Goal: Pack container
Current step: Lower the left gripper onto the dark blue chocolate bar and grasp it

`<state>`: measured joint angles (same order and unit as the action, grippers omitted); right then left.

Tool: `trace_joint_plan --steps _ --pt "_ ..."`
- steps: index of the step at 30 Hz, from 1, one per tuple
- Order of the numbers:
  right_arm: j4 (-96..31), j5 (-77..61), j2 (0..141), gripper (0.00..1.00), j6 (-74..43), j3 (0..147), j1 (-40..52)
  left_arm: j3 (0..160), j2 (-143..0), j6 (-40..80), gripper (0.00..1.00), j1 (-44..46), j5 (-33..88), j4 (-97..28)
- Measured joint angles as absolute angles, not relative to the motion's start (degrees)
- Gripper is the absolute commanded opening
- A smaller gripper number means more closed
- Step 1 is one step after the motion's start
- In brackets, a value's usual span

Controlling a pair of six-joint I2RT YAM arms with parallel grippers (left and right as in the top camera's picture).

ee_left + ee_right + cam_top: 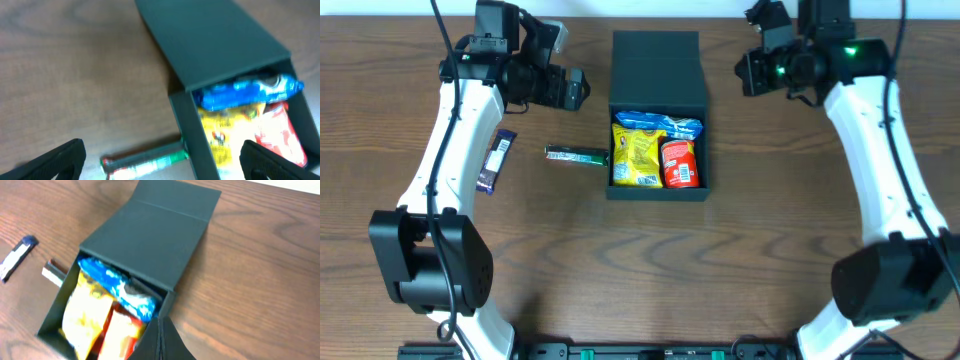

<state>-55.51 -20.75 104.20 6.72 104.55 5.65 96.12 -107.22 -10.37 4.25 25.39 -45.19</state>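
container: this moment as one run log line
container open | inside: blue packet, yellow packet, red packet | outside: green bar, purple bar | left gripper open | right gripper shut

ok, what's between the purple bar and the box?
A green bar lies there, one end right at the side wall of the box. The overhead view shows it.

The black container (657,60) shows a blue packet (657,123), yellow packet (636,155), red packet (680,163).
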Motion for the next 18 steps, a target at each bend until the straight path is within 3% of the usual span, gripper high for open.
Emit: trace_joint_plan --steps 7,18 --pt "-59.86 -20.75 102.83 0.01 10.46 104.62 4.62 96.12 -107.22 -12.08 0.96 3.99 12.38 -58.48" --pt "-63.2 -20.29 102.83 0.01 12.67 104.64 4.6 89.56 -107.22 -17.45 0.95 -7.99 7.66 -56.82"
